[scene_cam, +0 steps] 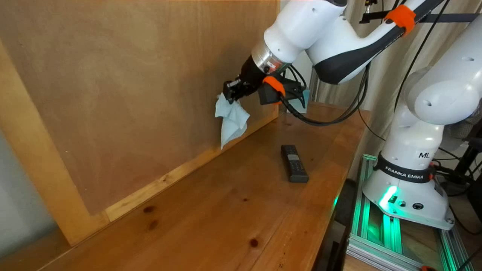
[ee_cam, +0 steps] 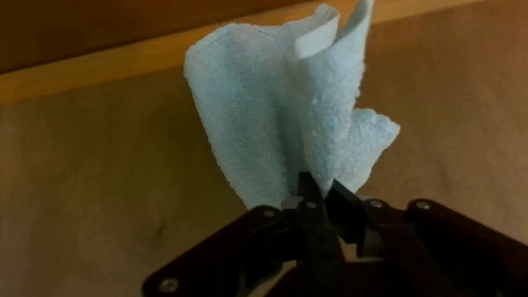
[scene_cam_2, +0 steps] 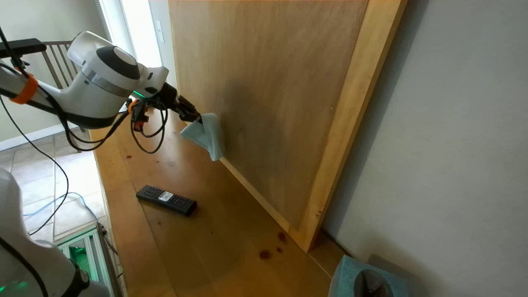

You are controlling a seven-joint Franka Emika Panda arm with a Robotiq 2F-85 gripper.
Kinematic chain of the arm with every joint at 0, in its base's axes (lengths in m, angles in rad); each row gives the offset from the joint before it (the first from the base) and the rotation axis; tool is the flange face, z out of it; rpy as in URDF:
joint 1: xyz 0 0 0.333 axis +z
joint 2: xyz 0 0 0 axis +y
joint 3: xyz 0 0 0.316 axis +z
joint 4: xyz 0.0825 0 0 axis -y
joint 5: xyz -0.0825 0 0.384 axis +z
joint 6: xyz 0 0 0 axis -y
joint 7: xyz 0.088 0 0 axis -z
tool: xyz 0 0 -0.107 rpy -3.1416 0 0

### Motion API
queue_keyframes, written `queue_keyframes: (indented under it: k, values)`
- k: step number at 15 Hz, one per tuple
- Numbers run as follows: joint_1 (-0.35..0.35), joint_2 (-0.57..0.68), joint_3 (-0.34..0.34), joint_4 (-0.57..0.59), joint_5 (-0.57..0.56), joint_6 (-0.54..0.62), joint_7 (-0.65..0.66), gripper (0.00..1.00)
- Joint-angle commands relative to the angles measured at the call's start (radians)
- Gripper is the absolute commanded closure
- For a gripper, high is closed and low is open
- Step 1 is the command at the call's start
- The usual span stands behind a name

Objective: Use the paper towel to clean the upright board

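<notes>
Tool (ee_cam: 324,192) — towel (ee_cam: 251,99) between its fingertips (ee_cam: 345,199)

A wooden table (scene_cam_2: 222,255) stands between a grey wall (scene_cam_2: 453,123) and pale floor tiles (scene_cam_2: 80,175).

Wrist view dim — gripper (ee_cam: 322,187) apparently blurred.

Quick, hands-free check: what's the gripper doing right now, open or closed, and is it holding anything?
Gripper: closed, holding the pale blue towel by a pinched part, with the rest hanging loose.
</notes>
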Motion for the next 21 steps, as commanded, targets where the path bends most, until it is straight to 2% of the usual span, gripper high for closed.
queue_keyframes:
  k: [1,2,7,8,13,21]
  values:
    - [-0.014,-0.023,0.007,0.001,-0.018,0.0,0.026,0.98]
    - [-0.018,-0.035,0.009,0.0,-0.021,0.0,0.03,0.92]
    - [-0.016,-0.026,0.009,0.0,-0.02,0.0,0.028,0.92]
    - [-0.03,-0.033,0.021,0.006,-0.039,0.0,0.052,0.98]
    - [-0.091,-0.058,0.056,0.056,-0.092,0.028,0.184,0.98]
    - [-0.221,-0.092,0.163,0.129,-0.299,0.091,0.464,0.98]
